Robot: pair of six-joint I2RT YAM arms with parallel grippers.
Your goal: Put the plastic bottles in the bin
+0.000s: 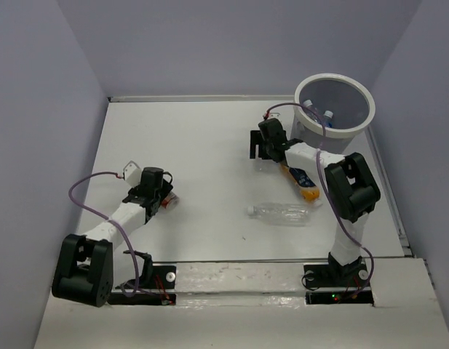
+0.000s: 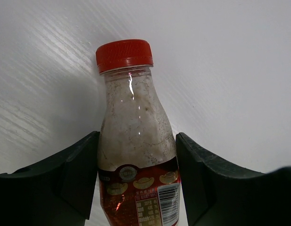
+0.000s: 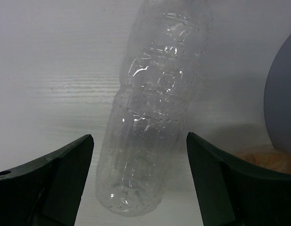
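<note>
Pick-up in hand: the left gripper (image 2: 137, 137) pinches the red-capped bottle (image 2: 134, 127), fingers pressed to both sides of its body, at the table's left, well apart from the bin (image 1: 333, 75) at far right. The next move probably calls for a lift and a carry rightward. The right gripper (image 3: 139, 141) hangs spread wide astride a clear bottle (image 3: 150, 117), touching nothing.

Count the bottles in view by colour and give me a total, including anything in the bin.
Clear bottles: 2, both lying on the table
Red-capped bottle: 1
Orange bottle: 1
Bottles in the bin: 2 seen, more could be hidden
Total: 6 bottles
</note>
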